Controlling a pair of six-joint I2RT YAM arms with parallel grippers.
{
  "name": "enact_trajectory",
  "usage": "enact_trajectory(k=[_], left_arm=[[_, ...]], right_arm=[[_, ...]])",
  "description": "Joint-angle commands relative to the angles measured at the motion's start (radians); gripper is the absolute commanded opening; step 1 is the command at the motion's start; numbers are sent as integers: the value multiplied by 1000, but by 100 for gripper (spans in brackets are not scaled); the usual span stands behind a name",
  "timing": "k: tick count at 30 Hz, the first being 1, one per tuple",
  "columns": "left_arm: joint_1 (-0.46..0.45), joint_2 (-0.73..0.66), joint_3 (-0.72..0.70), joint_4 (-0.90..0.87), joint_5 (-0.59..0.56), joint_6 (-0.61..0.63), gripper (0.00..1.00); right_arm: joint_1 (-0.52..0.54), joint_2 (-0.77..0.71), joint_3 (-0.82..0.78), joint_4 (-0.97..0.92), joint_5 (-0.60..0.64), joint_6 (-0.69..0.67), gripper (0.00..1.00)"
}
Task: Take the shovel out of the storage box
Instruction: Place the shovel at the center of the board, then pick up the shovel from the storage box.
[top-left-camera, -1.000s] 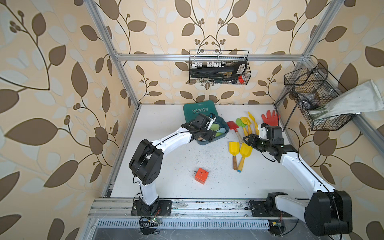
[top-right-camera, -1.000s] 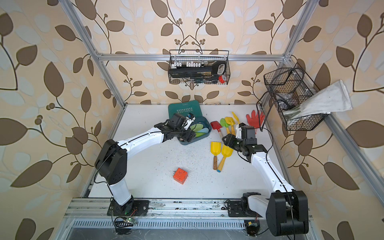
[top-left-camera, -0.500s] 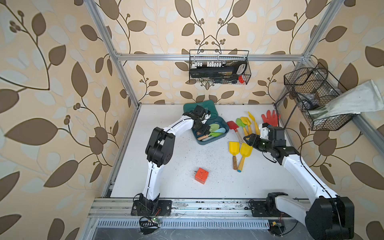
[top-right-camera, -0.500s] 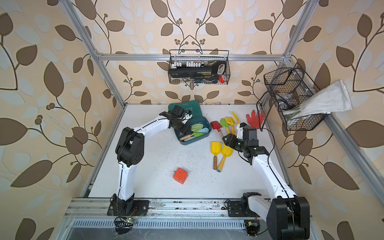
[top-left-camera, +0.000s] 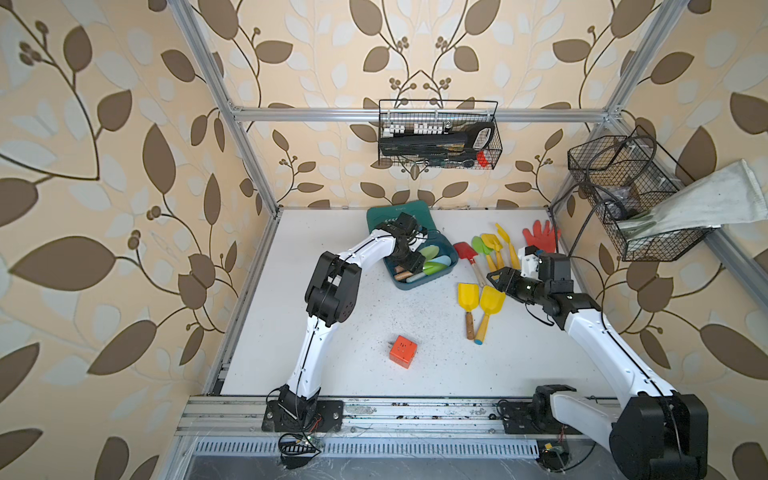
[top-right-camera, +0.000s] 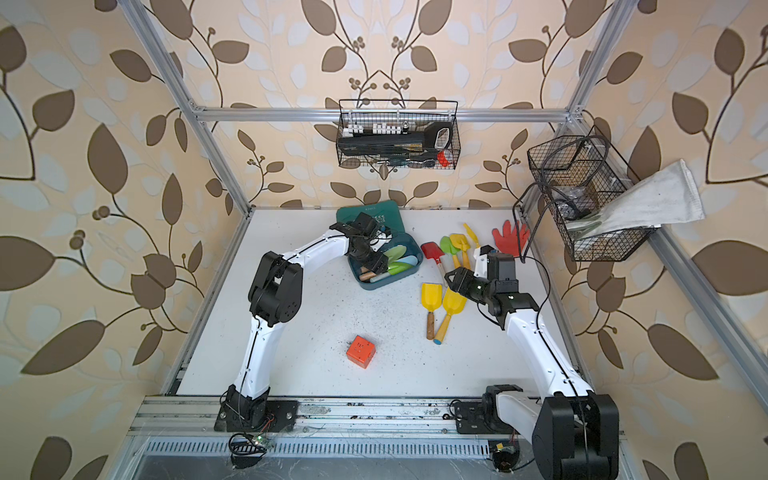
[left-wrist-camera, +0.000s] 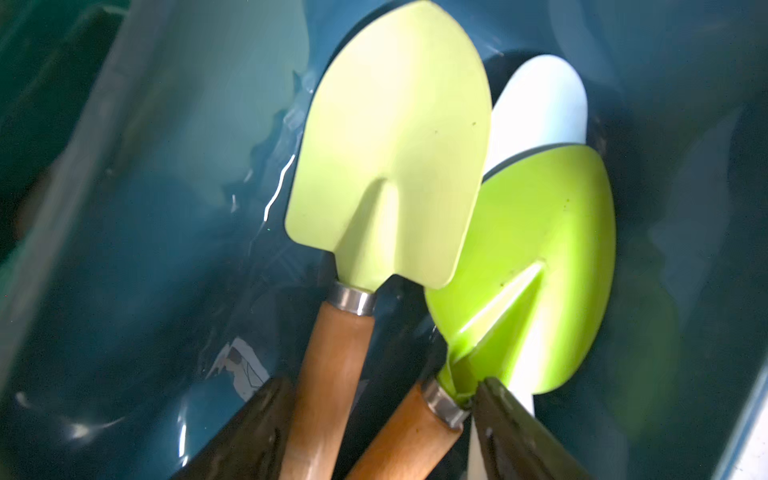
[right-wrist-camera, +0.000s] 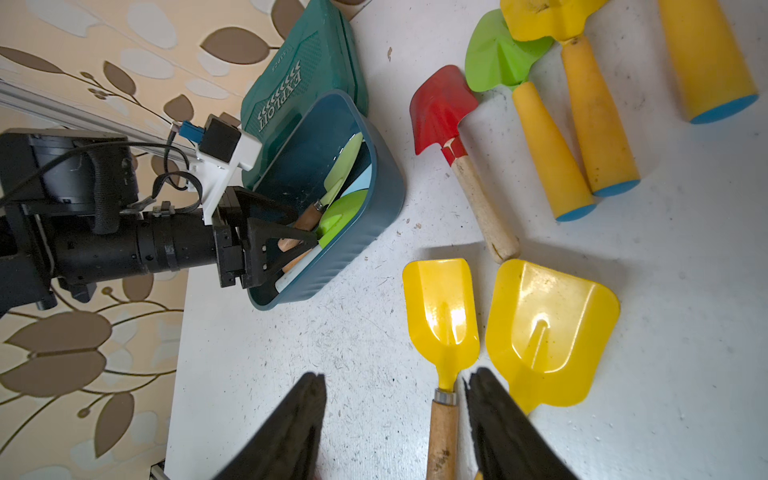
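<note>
In storage box (top-left-camera: 454, 261), left end effector (left-wrist-camera: 384, 380) spread astride two wooden handles (left-wrist-camera: 332, 374); centre on pale green shovel (left-wrist-camera: 395, 145) alone, lift clear; right end effector (right-wrist-camera: 397, 374) spread, empty

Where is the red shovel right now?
In both top views the red shovel lies on the table just right of the storage box, beside a green shovel.

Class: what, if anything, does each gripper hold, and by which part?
Right gripper: nothing, jaws open. Left gripper: jaws straddle the wooden handles of the pale green shovel and bright green shovel; whether they grip cannot be told.
</note>
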Motion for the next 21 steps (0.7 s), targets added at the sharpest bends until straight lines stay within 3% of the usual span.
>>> enact_trajectory(k=[1, 7, 21], left_arm=[[-3, 63, -2, -46, -33, 16, 72], [-1, 33, -49, -10, -8, 6, 71], [-4, -266, -247, 124, 91, -115, 71]], right_arm=[[-7, 2, -19, 18, -30, 7, 58], [-11, 7, -21, 24, -42, 10, 58], [-16, 8, -25, 26, -38, 10, 58]])
